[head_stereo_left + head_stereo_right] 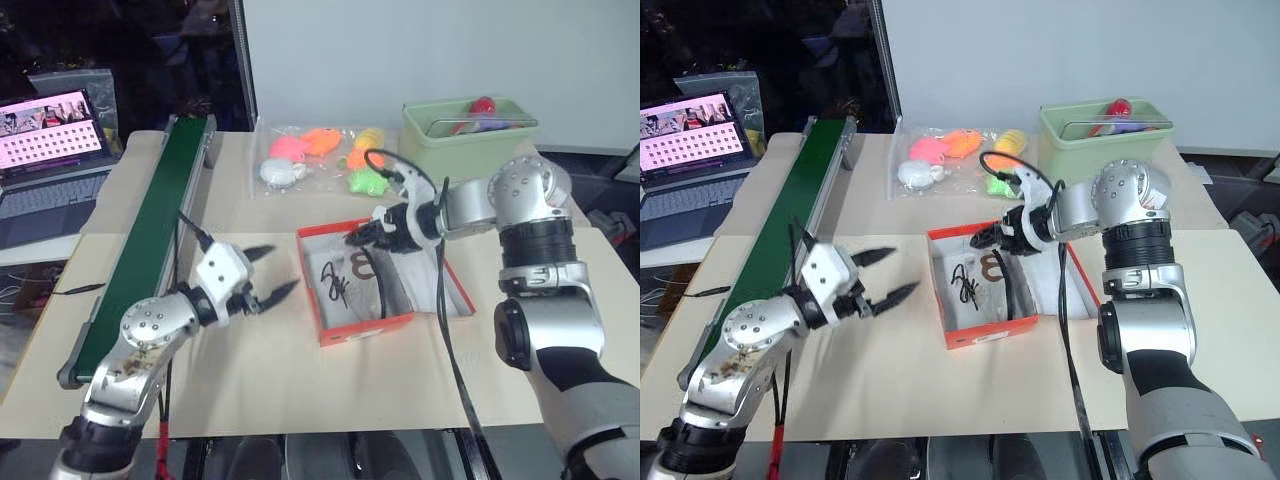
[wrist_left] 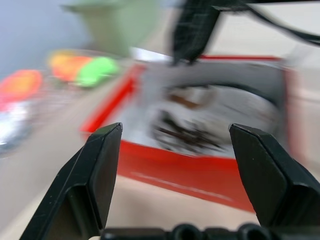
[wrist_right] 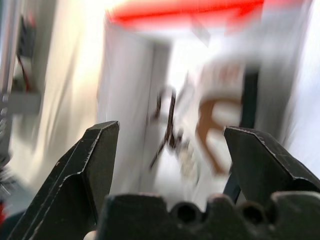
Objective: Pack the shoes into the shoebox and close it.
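Cream table point(image 1: 300, 390), dark room behind: green conveyor belt point(image 1: 150, 230) along its left, pale green bin point(image 1: 465, 135), laptop point(image 1: 55, 150), bagged soft toys point(image 1: 320, 155). Open shoebox point(image 1: 385, 285) at centre holds the shoes point(image 1: 350, 280). Right gripper point(image 1: 362, 237) spread empty over its far end; left gripper point(image 1: 272, 275) spread empty beside its left wall.

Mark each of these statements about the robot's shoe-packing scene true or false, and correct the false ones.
1. The shoes lie inside the shoebox. True.
2. The left gripper grips a shoe. False: it hangs open and empty beside the box.
3. The right gripper is above the open box. True.
4. The green bin sits between the grippers. False: it stands at the table's far side.
5. The soft toys are inside the shoebox. False: they lie beyond it.
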